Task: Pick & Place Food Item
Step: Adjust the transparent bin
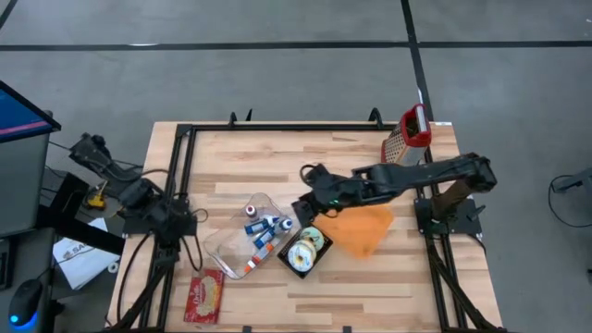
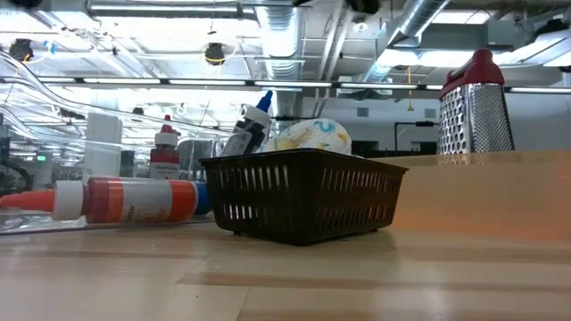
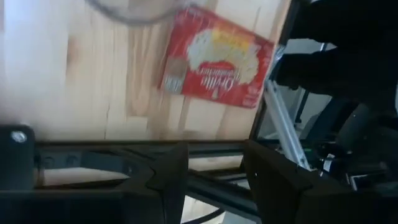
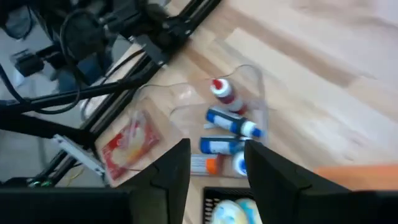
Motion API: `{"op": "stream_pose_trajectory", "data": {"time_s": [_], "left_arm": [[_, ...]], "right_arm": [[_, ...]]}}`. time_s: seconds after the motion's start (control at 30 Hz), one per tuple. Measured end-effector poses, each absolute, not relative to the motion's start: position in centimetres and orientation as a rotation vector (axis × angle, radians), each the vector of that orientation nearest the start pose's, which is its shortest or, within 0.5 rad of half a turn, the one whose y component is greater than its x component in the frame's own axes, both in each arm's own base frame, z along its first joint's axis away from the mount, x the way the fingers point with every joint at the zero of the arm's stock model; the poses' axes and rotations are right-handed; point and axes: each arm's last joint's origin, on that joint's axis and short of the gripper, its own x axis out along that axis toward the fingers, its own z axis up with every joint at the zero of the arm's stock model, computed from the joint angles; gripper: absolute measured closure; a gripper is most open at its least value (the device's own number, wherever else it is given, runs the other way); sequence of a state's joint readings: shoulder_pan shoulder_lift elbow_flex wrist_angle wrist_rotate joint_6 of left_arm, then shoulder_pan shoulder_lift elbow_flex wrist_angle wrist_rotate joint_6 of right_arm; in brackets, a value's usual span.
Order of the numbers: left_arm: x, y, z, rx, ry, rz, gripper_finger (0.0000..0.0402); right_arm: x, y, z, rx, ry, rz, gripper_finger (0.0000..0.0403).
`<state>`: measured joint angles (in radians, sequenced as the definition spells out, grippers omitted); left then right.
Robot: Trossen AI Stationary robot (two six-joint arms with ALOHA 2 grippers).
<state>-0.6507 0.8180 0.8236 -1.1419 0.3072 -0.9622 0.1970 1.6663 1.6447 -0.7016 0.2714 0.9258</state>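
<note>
Pale wooden bench is carrying everything. From above, the right arm is reaching across an orange cloth, its pincer hanging empty and spread above a black basket that is holding a speckled food item. The high and low views are showing a red-topped grater standing upright. The left pincer, also spread and empty, is hovering by the bench edge near a red snack packet.

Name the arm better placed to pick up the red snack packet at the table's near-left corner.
Left, probably. The left gripper hangs open by that corner, with the red snack packet just ahead. The right gripper is over mid-table, near the clear tray.
</note>
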Motion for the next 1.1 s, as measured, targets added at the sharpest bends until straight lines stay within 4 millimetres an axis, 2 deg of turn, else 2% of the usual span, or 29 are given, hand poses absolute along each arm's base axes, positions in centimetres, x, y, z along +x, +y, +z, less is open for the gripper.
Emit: {"op": "stream_pose_trajectory", "data": {"time_s": [0.07,0.3,0.53,0.7,0.8,0.93,1.1], "left_arm": [[9.1,-8.4,26.1,-0.606,1.453,-0.210,0.0252],[9.5,-9.5,20.7,-0.742,1.398,-0.210,0.0252],[8.7,-9.6,16.7,-0.843,1.439,-0.072,0.0252],[8.9,-10.2,15.4,-0.962,1.372,-0.080,0.0238],[8.9,-10.3,15.0,-0.965,1.348,-0.046,0.0224],[9.2,-10.6,14.5,-0.937,1.349,-0.002,0.0216],[9.5,-11.1,14.4,-0.991,1.352,0.006,0.0218]], "right_arm": [[34.6,6.7,36.3,0.701,0.612,-0.426,0.0259],[31.5,7.7,38.0,0.690,0.592,-0.484,0.0254],[29.0,8.9,39.6,0.715,0.544,-0.489,0.0254],[27.7,9.2,40.2,0.713,0.531,-0.501,0.0254],[27.2,9.3,40.3,0.713,0.532,-0.506,0.0255],[27.2,9.3,40.3,0.718,0.534,-0.511,0.0255],[27.2,9.3,40.3,0.723,0.540,-0.504,0.0256]]}}
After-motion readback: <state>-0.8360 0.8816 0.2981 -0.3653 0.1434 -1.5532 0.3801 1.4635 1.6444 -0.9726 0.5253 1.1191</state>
